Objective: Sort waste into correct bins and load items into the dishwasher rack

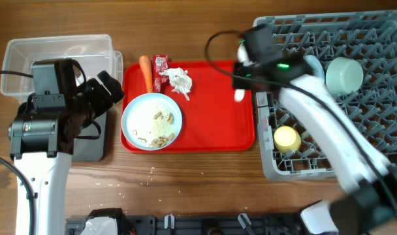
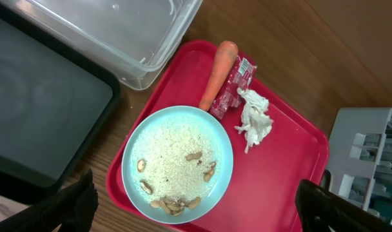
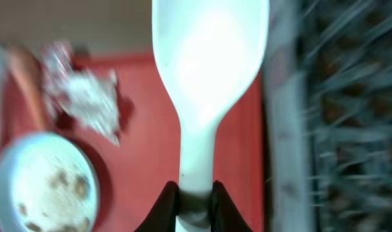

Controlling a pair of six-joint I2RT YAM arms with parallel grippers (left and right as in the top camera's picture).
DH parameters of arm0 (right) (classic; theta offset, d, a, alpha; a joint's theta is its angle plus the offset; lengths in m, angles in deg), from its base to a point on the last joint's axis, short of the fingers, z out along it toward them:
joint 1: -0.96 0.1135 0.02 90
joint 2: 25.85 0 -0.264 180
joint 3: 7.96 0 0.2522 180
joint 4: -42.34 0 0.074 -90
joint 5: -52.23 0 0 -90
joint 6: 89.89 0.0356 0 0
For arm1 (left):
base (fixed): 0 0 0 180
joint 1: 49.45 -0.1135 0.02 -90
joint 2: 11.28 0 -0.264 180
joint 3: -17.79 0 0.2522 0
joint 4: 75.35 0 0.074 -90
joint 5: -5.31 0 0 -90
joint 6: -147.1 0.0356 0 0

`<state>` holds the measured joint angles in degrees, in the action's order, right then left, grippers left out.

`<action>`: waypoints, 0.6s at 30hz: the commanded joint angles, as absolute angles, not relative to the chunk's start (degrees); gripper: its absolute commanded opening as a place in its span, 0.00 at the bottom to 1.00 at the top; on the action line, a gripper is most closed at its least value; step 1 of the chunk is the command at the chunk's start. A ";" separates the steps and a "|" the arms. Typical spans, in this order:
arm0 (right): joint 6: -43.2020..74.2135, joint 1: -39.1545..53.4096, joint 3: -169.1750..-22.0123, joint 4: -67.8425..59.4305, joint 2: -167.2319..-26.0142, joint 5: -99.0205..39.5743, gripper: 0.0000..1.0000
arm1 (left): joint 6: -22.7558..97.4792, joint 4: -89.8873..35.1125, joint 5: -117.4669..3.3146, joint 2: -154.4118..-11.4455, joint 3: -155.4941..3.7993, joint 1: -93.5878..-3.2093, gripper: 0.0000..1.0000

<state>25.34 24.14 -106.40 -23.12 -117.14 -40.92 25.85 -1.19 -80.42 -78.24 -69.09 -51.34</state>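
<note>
My right gripper point(image 3: 196, 196) is shut on the white spoon point(image 3: 209, 71) and holds it over the right edge of the red tray, beside the grey dishwasher rack point(image 1: 381, 124); the spoon point(image 1: 239, 91) shows below the wrist overhead. On the tray lie the orange carrot point(image 1: 146, 72), the red wrapper point(image 1: 160, 65), the white tissue point(image 1: 180, 80) and the pale blue bowl point(image 1: 151, 121) with tan crumbs point(image 2: 176, 205). My left gripper point(image 2: 196, 206) is open to the left of the bowl. The clear bin point(image 1: 58, 53) and black bin point(image 1: 93, 140) stand at the left. A pale green bowl point(image 1: 344, 74) and yellow bowl point(image 1: 286, 138) sit in the rack.
The red tray point(image 1: 218, 127) lies between the bins and the rack. A few crumbs point(image 1: 151, 171) lie on the wooden table in front of the tray. A black cable point(image 1: 218, 39) loops over the right arm.
</note>
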 commanded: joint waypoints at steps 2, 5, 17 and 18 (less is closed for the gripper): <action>15.11 18.50 -106.62 -24.85 -114.75 -47.02 0.04 | 25.09 -1.30 -81.16 -78.46 -69.18 -51.64 1.00; 7.77 15.29 -106.01 -26.07 -118.69 -47.04 0.04 | 25.09 -1.30 -81.16 -78.46 -69.18 -51.64 1.00; 5.56 14.90 -107.41 -28.02 -124.55 -40.82 0.40 | 25.09 -1.30 -81.16 -78.46 -69.18 -51.64 1.00; 4.80 14.94 -107.52 -27.80 -122.53 -37.32 0.45 | 25.09 -1.30 -81.16 -78.46 -69.18 -51.64 1.00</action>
<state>6.89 14.68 -106.25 -27.93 -127.65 -46.15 25.85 -1.17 -80.42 -78.24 -69.09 -51.34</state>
